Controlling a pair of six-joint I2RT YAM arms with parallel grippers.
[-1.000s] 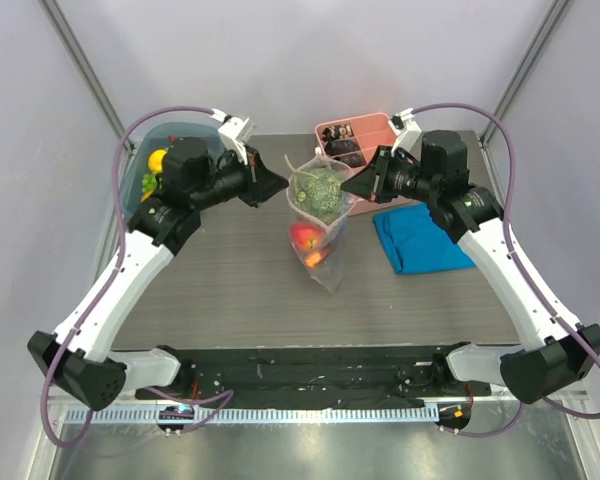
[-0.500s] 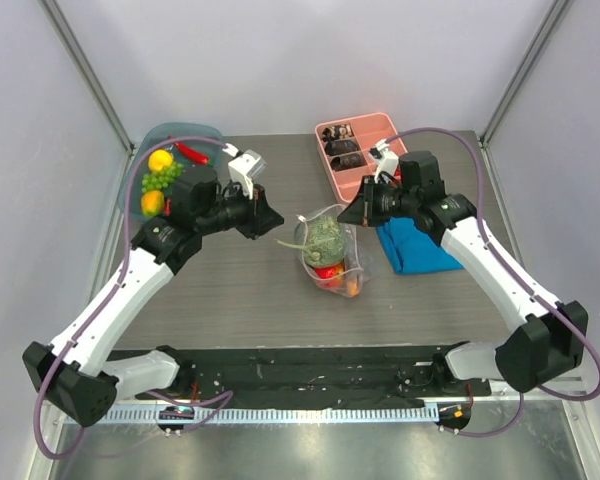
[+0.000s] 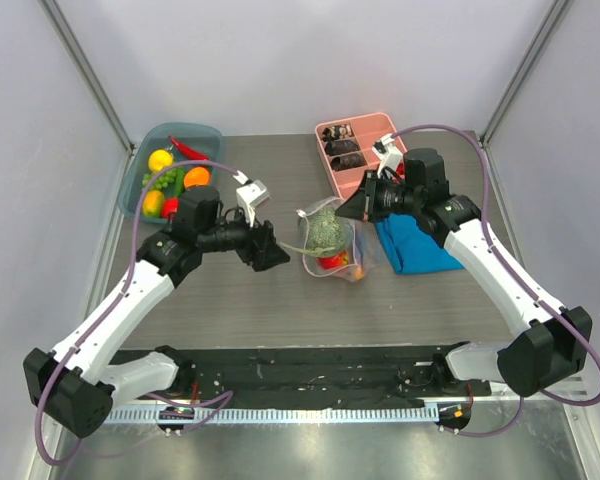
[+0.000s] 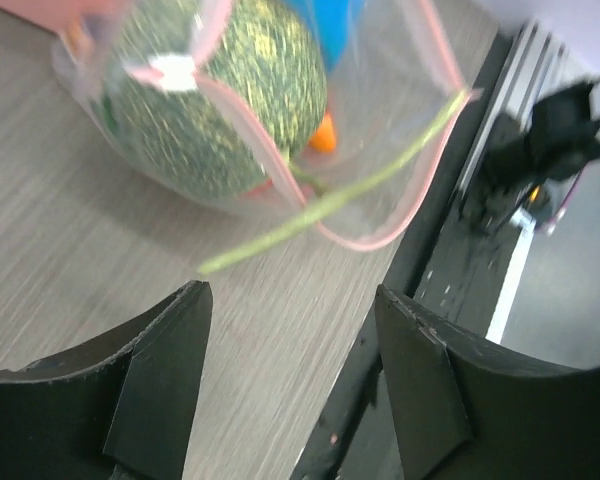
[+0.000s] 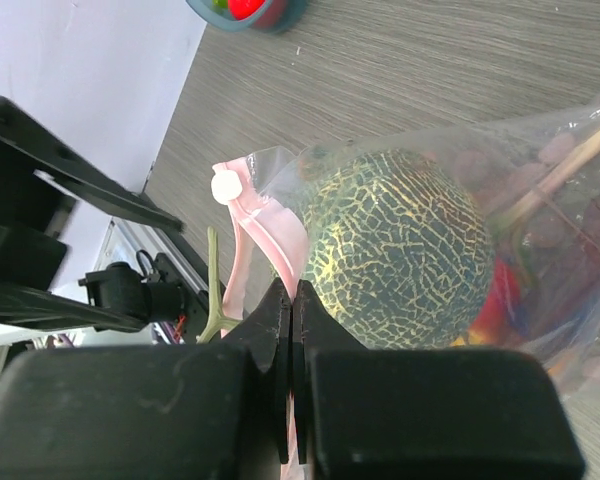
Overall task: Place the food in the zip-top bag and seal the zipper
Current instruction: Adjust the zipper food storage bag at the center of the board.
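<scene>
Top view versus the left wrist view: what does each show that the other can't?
Only the top view shows the bin of waiting food, the pink tray, and the right gripper at the edge of the bag. Only the left wrist view shows the left gripper open and empty. Both show the bag holding the melon, with the cloth beyond it.
</scene>
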